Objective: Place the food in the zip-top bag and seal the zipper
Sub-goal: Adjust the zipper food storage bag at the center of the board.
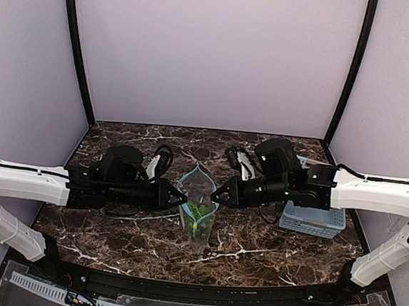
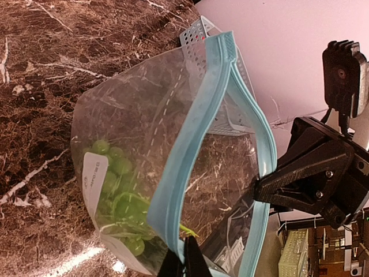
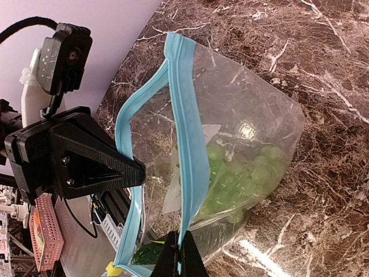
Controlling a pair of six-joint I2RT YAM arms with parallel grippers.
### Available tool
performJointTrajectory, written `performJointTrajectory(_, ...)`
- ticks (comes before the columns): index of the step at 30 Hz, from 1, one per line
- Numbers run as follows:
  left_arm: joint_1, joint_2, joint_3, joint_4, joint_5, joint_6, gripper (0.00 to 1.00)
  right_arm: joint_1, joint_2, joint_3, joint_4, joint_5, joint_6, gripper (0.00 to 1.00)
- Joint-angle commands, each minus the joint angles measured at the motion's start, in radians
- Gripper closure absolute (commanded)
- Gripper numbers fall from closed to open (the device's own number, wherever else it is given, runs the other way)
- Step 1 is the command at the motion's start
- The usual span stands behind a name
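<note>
Both lips of the zipper [image 2: 193,133] were pinched in closed jaws, left gripper [image 1: 179,199] on one, right gripper [image 1: 217,195] on the other, so the zip-top bag [image 1: 197,220] was held upright between them, grapes [image 2: 121,184] inside; light, floppy, slick stuff, probably best gripped at that stiffer strip.

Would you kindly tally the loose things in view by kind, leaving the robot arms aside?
zip-top bag: 1
green grape bunch: 1
light-blue basket: 1
Total: 3

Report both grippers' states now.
Left gripper: shut on the zipper, one lip.
Right gripper: shut on the zipper, opposite lip.
</note>
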Motion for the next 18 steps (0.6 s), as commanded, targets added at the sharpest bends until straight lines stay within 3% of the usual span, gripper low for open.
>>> performJointTrajectory(1, 0.005, 0.015, 0.019, -0.021, 0.024, 0.022, 0.99, 0.014, -0.018, -0.008, -0.001, 0.043, 0.005, 1.00)
performJointTrajectory(8, 0.004, 0.021, 0.026, -0.031, 0.035, 0.038, 0.99, 0.014, -0.019, -0.015, -0.009, 0.064, 0.019, 1.00)
performJointTrajectory(11, 0.005, 0.024, 0.023, -0.030, 0.039, 0.039, 0.99, 0.014, -0.020, -0.014, -0.015, 0.077, 0.023, 0.95)
performJointTrajectory(15, 0.004, 0.027, 0.019, -0.022, 0.051, 0.049, 0.99, 0.015, -0.028, -0.011, -0.026, 0.092, 0.024, 0.80)
performJointTrajectory(18, 0.004, 0.032, 0.021, -0.014, 0.063, 0.071, 0.99, 0.015, -0.047, -0.011, -0.041, 0.107, 0.020, 0.58)
